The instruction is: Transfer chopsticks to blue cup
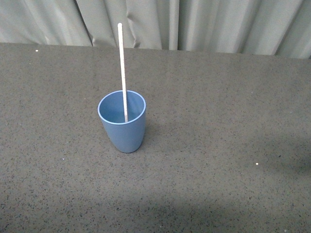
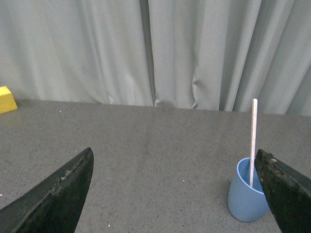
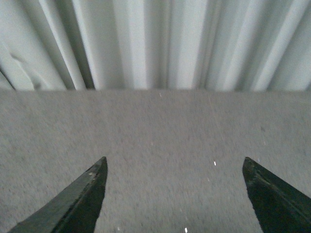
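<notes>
The light-blue cup [image 1: 123, 123] stands upright in the middle of the dark grey table. A pale cream chopstick [image 1: 122, 58] stands in it, leaning on the far rim, its upper half sticking out. In the left wrist view the cup [image 2: 244, 198] and chopstick [image 2: 252, 136] show beside one black finger [image 2: 286, 194]. My left gripper [image 2: 174, 158] is open and empty. My right gripper [image 3: 175, 165] is open and empty over bare table. Neither gripper shows in the front view.
The grey speckled table [image 1: 218, 145] ends at a pale pleated curtain [image 1: 194, 24] at the back. A yellow block [image 2: 7, 99] lies near the table's far edge in the left wrist view.
</notes>
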`<move>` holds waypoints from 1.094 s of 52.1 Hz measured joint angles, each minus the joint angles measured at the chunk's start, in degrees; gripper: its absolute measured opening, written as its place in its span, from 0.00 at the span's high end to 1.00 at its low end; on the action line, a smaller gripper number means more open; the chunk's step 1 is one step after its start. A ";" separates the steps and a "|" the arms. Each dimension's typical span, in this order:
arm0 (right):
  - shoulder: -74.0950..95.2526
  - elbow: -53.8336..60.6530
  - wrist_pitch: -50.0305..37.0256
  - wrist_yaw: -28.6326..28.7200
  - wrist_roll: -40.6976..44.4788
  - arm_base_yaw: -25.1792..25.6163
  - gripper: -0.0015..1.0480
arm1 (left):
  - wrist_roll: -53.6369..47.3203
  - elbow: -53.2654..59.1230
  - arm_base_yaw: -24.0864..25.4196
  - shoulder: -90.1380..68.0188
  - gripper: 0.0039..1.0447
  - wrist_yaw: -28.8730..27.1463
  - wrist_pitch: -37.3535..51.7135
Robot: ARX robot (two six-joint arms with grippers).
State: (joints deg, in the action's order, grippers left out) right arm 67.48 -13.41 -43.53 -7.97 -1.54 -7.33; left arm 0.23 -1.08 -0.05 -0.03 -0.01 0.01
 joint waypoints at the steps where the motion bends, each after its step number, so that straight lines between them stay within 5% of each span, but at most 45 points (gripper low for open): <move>1: -0.04 0.70 -1.79 0.28 0.13 0.09 0.27 | 0.00 0.00 0.00 0.04 0.06 0.00 0.00; 11: -4.74 6.69 -13.22 2.56 1.18 1.88 0.57 | 0.00 0.00 0.00 -0.04 0.06 0.00 0.00; 23: -14.12 10.95 -6.32 7.48 1.36 7.02 0.98 | -0.02 0.00 0.00 -0.02 0.06 0.00 0.00; 57: -42.05 13.16 18.23 7.87 1.46 7.23 0.99 | -0.02 0.00 0.00 -0.02 0.06 0.00 0.00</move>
State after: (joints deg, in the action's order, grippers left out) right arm 25.43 -0.25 -25.30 -0.10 -0.08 -0.10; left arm 0.21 -1.08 -0.05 -0.05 -0.01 0.01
